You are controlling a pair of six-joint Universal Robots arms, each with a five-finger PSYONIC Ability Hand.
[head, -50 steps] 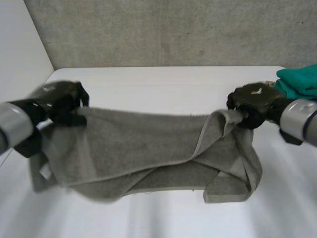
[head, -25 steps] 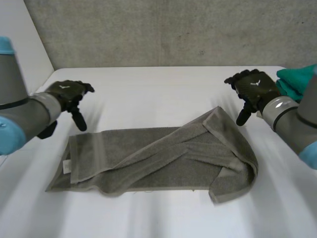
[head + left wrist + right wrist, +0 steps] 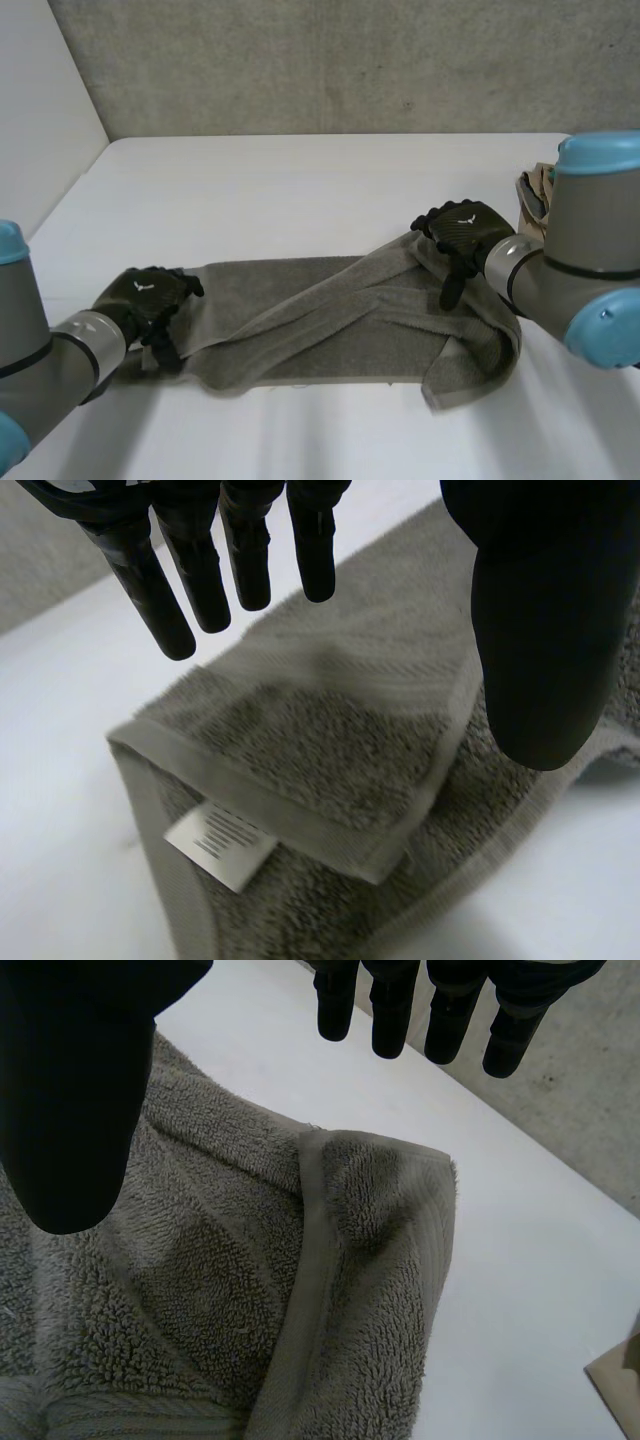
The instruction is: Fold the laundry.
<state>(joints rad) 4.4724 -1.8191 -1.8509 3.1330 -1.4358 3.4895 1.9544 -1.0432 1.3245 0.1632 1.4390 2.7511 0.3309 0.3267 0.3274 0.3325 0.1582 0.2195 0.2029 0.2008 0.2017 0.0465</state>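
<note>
1. The grey towel lies rumpled on the white table, toward the table's 6 o'clock side. Its long axis runs from 9 to 3 o'clock, and a loose band of it is doubled diagonally across the top.
2. The left hand is over the towel's 9 o'clock end. Its fingers are straight and spread from the thumb, gripping nothing. The corner bearing the white care label lies under its palm.
3. The right hand is over the towel's 2 o'clock corner. Its fingers are also straight and empty, and the turned-over corner lies just below them.
4. Each hand is nearer its own end, with a corner directly beneath it. The next grasp probably calls for going down and pinching, not reaching sideways.
5. A tan cloth sits at the table's 3 o'clock edge.
</note>
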